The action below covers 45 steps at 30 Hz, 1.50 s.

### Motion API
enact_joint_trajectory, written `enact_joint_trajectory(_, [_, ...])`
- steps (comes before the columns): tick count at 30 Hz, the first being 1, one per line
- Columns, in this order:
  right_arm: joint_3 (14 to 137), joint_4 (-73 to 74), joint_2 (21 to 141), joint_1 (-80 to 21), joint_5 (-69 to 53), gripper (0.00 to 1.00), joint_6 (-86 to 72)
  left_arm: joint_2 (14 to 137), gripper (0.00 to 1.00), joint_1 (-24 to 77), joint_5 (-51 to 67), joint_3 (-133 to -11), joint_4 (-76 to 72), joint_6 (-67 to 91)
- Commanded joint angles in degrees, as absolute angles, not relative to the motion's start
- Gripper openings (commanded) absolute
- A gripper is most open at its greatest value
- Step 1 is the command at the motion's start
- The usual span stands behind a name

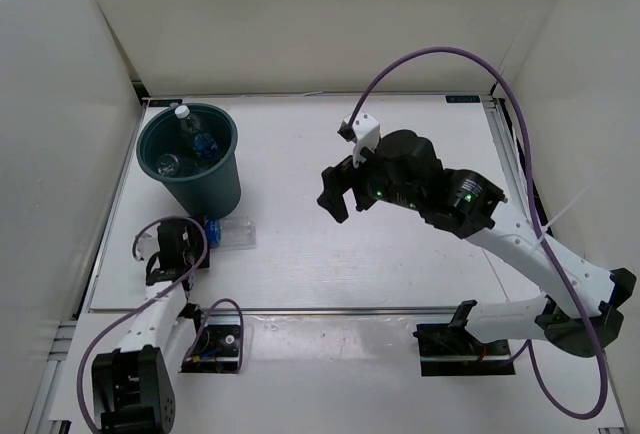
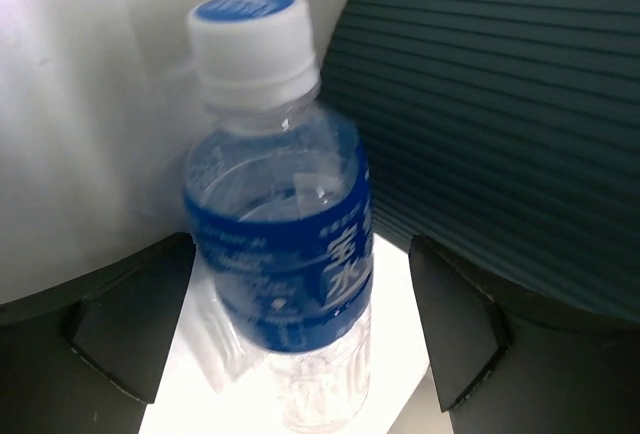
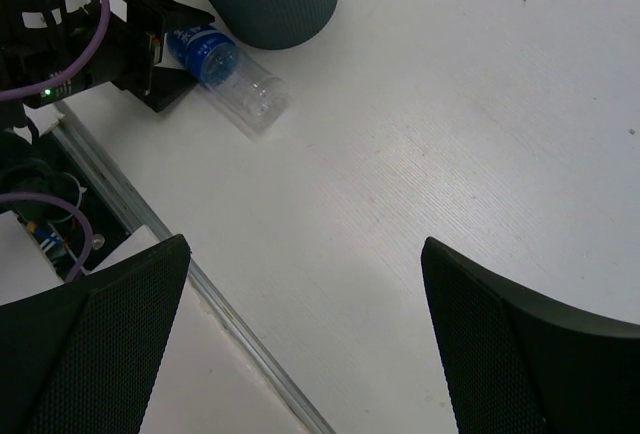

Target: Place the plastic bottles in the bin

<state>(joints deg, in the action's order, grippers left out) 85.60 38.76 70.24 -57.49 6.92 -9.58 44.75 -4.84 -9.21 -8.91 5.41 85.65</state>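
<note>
The clear, blue-labelled plastic bottle looks glossy. The round teal-grey plastic bin is matt and finely ribbed.

We take this for a robotics lab test cell.
We see a white tabletop boxed in by plain white panels, aluminium rails along its edges, a left arm and right arm bolted at the near side, looping purple cables, and bare wiring on a mounting plate.
</note>
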Motion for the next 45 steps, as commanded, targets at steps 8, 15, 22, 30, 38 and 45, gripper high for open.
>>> enact_joint_trajectory(8, [86.57, 37.18, 72.77, -56.07, 7.38, 1.0, -8.35, 46.07, 0.63, -12.39, 6.22, -7.74, 3.69, 76.56])
enact_joint_trajectory(15, [87.8, 36.65, 75.23, -54.93, 5.72, 1.0, -8.87, 26.24, 0.54, -16.87, 16.25, -9.46, 26.0, 71.46])
enact_joint_trajectory(22, [88.33, 36.65, 77.51, -54.4, 4.48, 1.0, -10.55, 14.24, 0.56, -16.88, 7.58, -34.83, 59.14, 70.85])
enact_joint_trajectory(30, [88.86, 36.12, 78.66, -53.88, 2.72, 1.0, -12.3, 32.86, 0.56, -16.88, -1.75, -64.23, 53.02, 55.13])
enact_joint_trajectory(38, [90.7, 36.12, 79.19, -53.35, 2.2, 1.0, -12.3, 54.72, 0.63, -15.3, -15.43, -74.44, 36.31, 46.94])
enact_joint_trajectory(45, [91.32, 37.18, 79.72, -52.82, 2.9, 1.0, -12.92, 63.1, 0.87, -8.8, -25.3, -75.15, 31.46, 41.04])
